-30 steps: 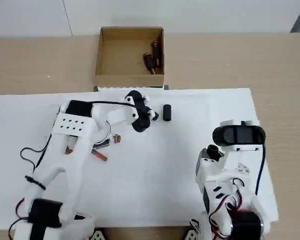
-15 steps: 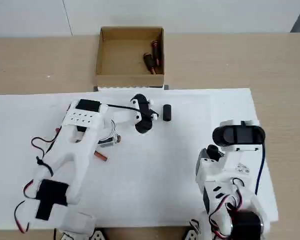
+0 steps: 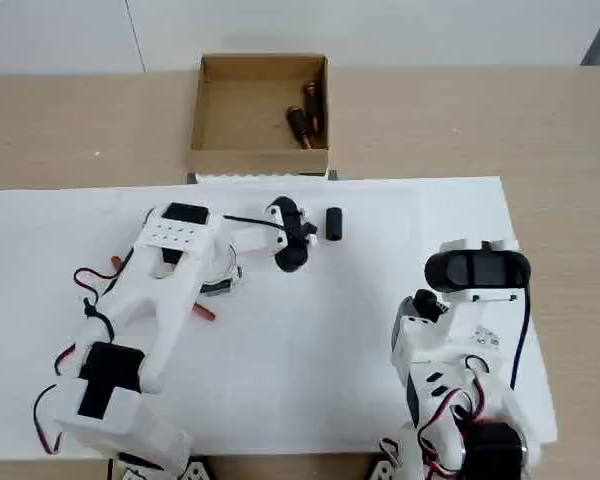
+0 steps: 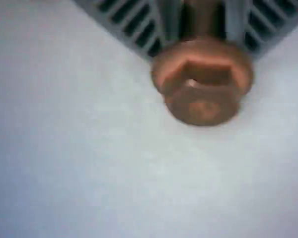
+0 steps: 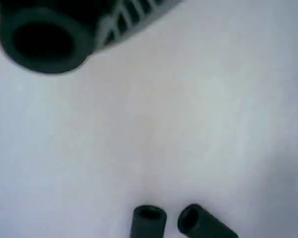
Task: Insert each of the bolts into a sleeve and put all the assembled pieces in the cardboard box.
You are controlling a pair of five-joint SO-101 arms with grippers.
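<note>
holding a stiff, probably light bolt point(image 4: 202, 82) by its shank in the left gripper point(image 4: 201, 15), a smooth sleeve point(image 5: 43, 42) crosswise in the right gripper point(image 5: 64, 17).

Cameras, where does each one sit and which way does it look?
High view: fixed above the table, looking down at the white sheet, the cardboard box, the left arm and the right arm.
Left wrist view: on the left arm's wrist, facing the sheet; the left pincer grips a copper bolt.
Right wrist view: on the right arm's wrist, facing the sheet; the right pincer holds a black sleeve, two loose sleeves beyond.
Shared: all three show the white sheet.
</note>
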